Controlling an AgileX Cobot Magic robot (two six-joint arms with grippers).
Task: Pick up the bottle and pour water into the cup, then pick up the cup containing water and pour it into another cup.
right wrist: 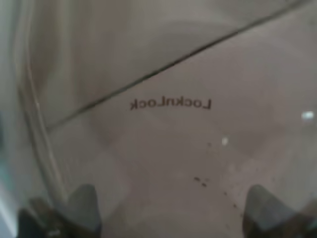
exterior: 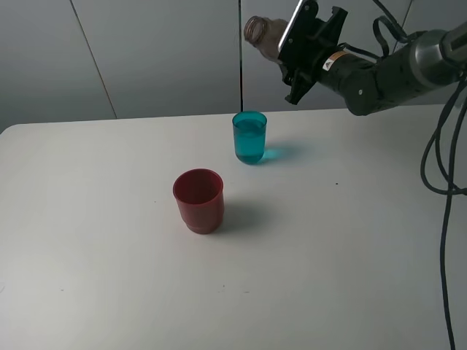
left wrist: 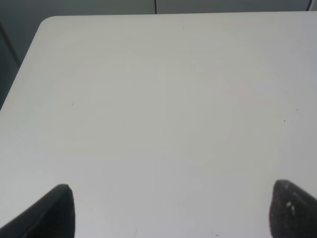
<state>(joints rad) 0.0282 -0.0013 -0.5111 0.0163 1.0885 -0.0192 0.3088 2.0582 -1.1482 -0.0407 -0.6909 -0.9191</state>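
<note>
**Bottle tipped in the right gripper beyond a filled teal cup**

Nearest, the left gripper (left wrist: 176, 213) hangs over bare white table (exterior: 350, 255). Its two dark fingertips (left wrist: 58, 212) stand wide apart with nothing between them. Its wrist view looks across an unoccupied stretch of the top to a rounded far corner. The high camera does not show this gripper.

Further in, a little left of the table's middle, the red cup (exterior: 198, 200) stands upright with its mouth open. It is opaque and squat, with a stepped base, and nothing touches it.

Beyond it and slightly right, closer to the far edge, the teal cup (exterior: 249, 138) stands upright. It is apart from the red cup. It is translucent and holds water (exterior: 249, 128) that reaches high up its wall. A blue-tinted shadow falls on the table to its right.

Farthest, in the air over the far edge, the right gripper (exterior: 290, 44) is clamped shut on the bottle (exterior: 264, 33). The arm reaches in from the right. The bottle lies tipped close to level, its uncapped neck pointing left. Its mouth shows higher than the teal cup, but whether it sits directly over the cup cannot be told. In the right wrist view the smoky bottle wall (right wrist: 163, 124) fills the frame, with lettering seen mirrored through it. The fingertips (right wrist: 85, 204) press against it on either side.
</note>
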